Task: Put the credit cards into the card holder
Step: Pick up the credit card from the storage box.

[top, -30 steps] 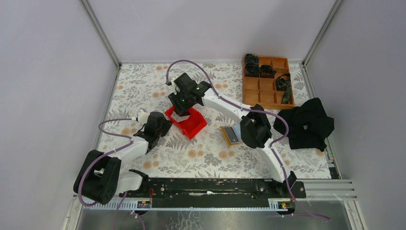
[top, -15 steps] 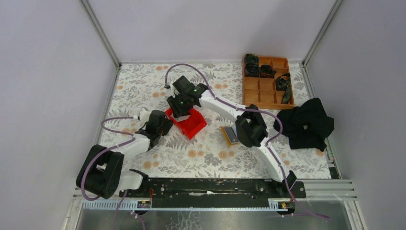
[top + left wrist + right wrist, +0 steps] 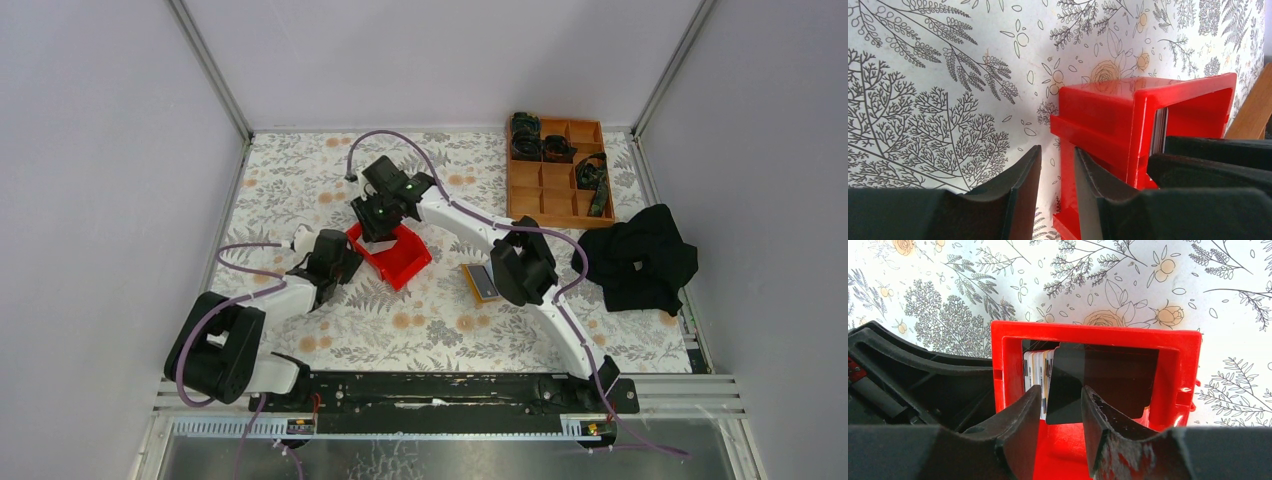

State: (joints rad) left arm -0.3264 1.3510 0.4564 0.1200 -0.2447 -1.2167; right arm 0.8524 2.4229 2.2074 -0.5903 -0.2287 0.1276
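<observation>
Now the right claw (image 3: 1060, 390) points down into the red bin (image 3: 1098, 335), its two fingers a little apart. A dark card (image 3: 1103, 380) stands on edge inside the bin just past the fingertips, tilted slightly, with its lower left corner showing in the gap between them. Whether either finger touches that card I cannot tell. Pressed against the bin's left inner wall, beside the dark card, is an upright stack of credit cards (image 3: 1035, 372) in pale and bluish tones.

The left claw (image 3: 1057, 150) sits low on the surface (image 3: 948, 75) just outside the bin, on its left in the overhead view. Its fingers are also slightly parted, with nothing between them but the flowered pattern. One of its fingers (image 3: 1088, 195) lies just beside the bin's outer wall. From this side a thin sliver of the card stack shows through the bin's open end.

To the right of the bin, apart from it, the card holder (image 3: 482, 282) lies flat on the surface, a dark grey panel facing up within its tan-orange edge. The right arm's elbow is just beside it. Farther right and toward the back stands a brown compartment tray (image 3: 555, 195) holding a few dark items. A black cloth (image 3: 640, 258) is heaped beyond the card holder, well away from the bin.
</observation>
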